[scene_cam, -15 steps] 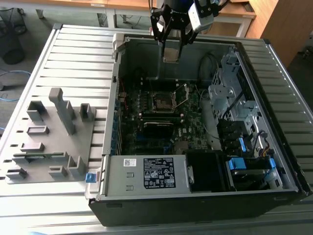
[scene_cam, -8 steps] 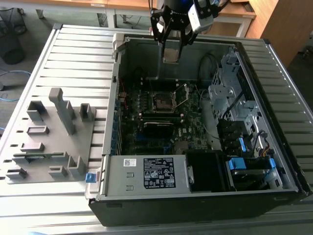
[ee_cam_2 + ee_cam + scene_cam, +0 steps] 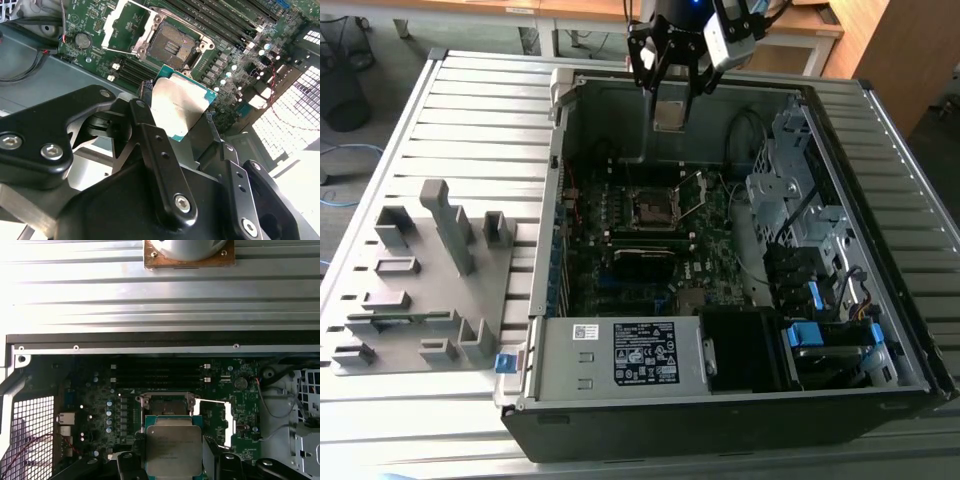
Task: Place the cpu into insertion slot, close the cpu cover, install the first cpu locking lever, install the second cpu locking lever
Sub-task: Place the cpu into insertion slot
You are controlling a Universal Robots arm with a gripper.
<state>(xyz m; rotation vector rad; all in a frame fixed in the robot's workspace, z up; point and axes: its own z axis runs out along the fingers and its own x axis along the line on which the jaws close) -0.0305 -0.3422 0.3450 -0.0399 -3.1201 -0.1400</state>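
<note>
Gripper [image 3: 179, 105] clamped on the cpu [image 3: 173, 450], held in the air over the open case [image 3: 555, 180].
The fingers pinch two opposite edges of the cpu, metal top showing. It is well apart from the slot [image 3: 650, 207] mid-board, whose cover [image 3: 692, 193] stands raised beside it. The chip looks light, stiff and thin, probably fragile underneath, so edges seem the safe hold. The print on its top and the white label [image 3: 645, 353] by the case's near edge cannot be made out.
</note>
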